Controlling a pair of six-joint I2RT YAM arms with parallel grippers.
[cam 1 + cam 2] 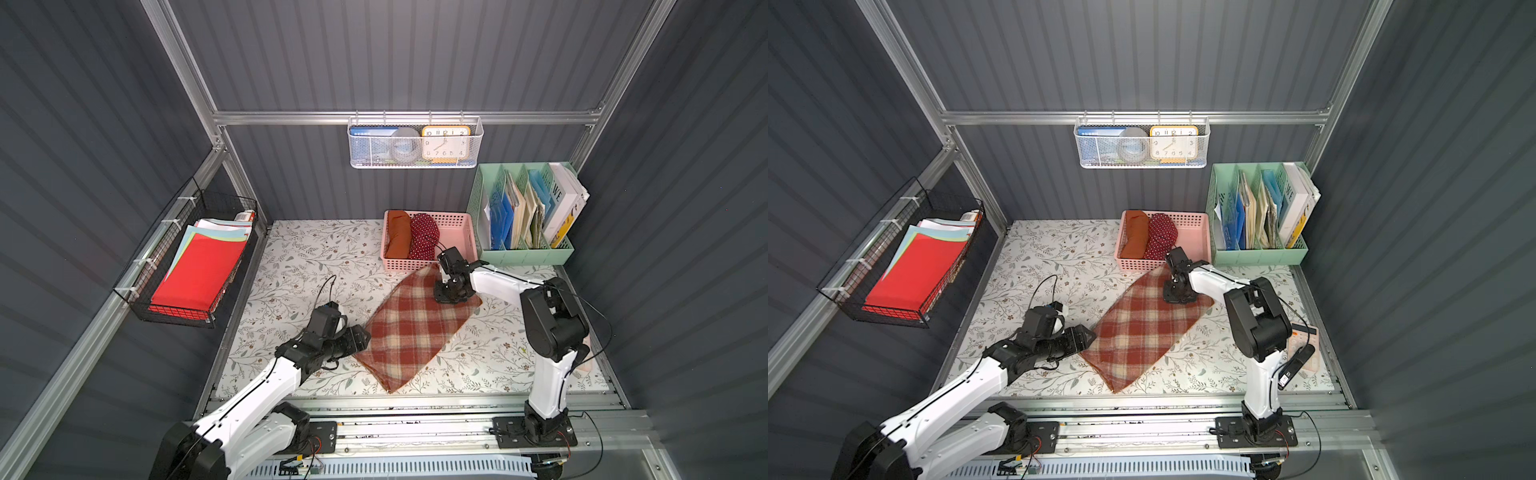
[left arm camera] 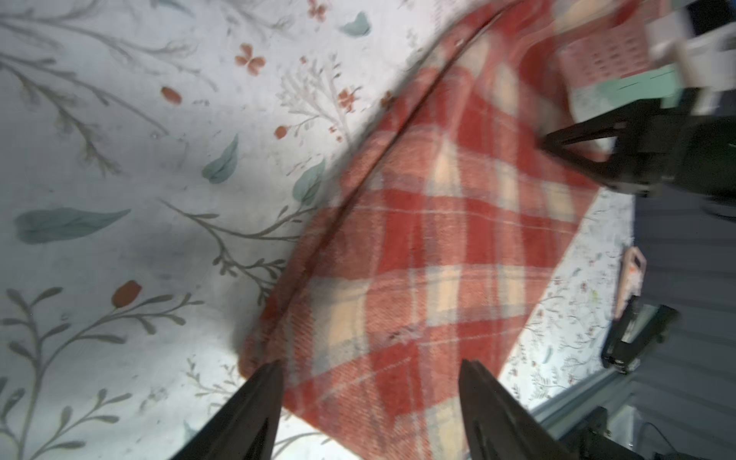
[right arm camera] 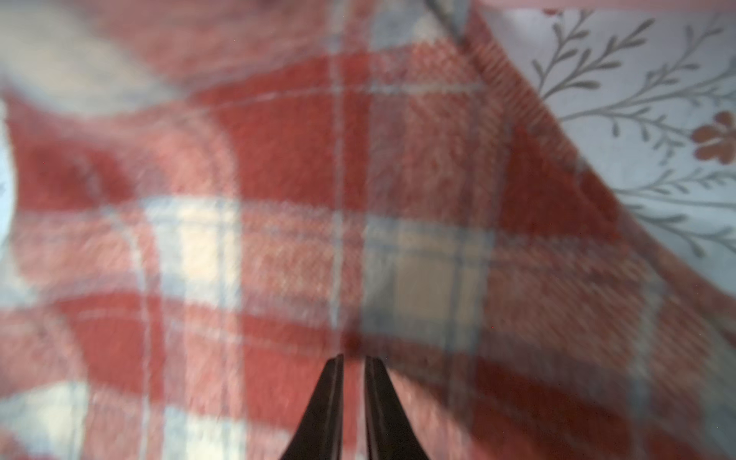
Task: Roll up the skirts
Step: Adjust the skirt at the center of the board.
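While right tool (image 3: 353, 357) droops, left tool (image 2: 370, 362) higher

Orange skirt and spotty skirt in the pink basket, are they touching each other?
Touching. In both top views the orange skirt and the spotty skirt lie pressed side by side in the pink basket, with no gap between them.

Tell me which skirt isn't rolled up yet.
The plaid skirt: it lies spread on the table, while the rust-orange skirt and polka-dot skirt sit rolled in the pink basket.
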